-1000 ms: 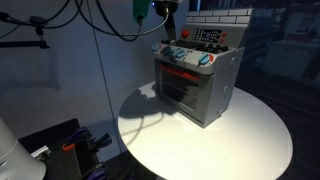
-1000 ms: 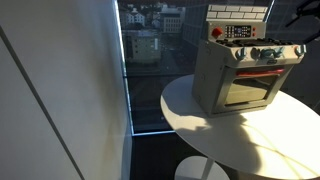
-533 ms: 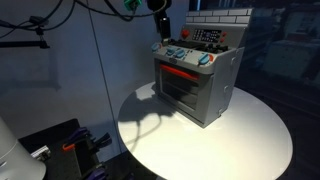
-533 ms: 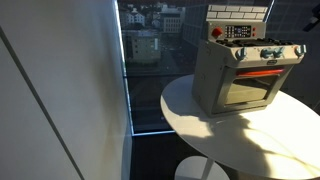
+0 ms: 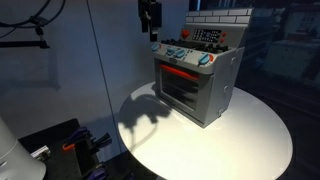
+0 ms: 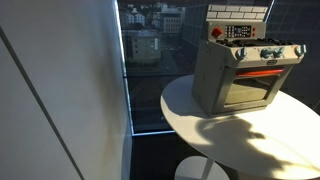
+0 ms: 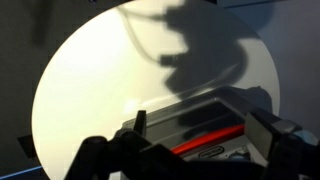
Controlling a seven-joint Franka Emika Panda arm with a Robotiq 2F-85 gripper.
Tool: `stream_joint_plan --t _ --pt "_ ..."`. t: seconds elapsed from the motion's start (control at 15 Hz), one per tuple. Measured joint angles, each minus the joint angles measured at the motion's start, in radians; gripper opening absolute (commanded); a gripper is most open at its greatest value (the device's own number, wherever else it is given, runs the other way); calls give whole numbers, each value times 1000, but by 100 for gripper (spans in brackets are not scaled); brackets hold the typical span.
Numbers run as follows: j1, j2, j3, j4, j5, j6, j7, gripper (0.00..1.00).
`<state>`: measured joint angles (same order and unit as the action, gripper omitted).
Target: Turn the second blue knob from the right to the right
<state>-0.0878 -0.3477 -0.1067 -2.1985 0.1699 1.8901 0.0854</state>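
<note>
gripper (image 5: pixel 151 33) hangs in the air, above and off to the side of the oven (image 5: pixel 196 82), well apart from it and touching nothing. in the wrist view the gripper (image 7: pixel 201 121) has its fingers (image 7: pixel 140 119) spread wide, with nothing held; the oven top and its red strip (image 7: pixel 206 141) show below, between them. the oven stands near the far edge of the round table (image 5: pixel 250 140). the knob row (image 6: pixel 268 54) runs along the top front edge of the oven; the target knob (image 6: pixel 279 53) is taken as second from the right end, though the knobs are too small to separate with certainty. the knob sits lower than the gripper and away from it. the back panel (image 5: pixel 210 36) carries buttons or markings; no writing or brand can be read. the arm's shadow (image 5: pixel 143 110) falls on the table before the oven. nothing stands between gripper and knob row. a window (image 6: pixel 150 45) with city buildings lies beyond the table edge; cables (image 5: pixel 40 20) hang at the upper side in an exterior view.
</note>
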Motion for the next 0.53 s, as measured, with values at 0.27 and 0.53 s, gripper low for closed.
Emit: stream_joint_plan --t 0.27,0.53 --pt "0 -15 0 59 -84 -171 -51 100" --pt "0 -25 2 119 -154 -281 -72 100"
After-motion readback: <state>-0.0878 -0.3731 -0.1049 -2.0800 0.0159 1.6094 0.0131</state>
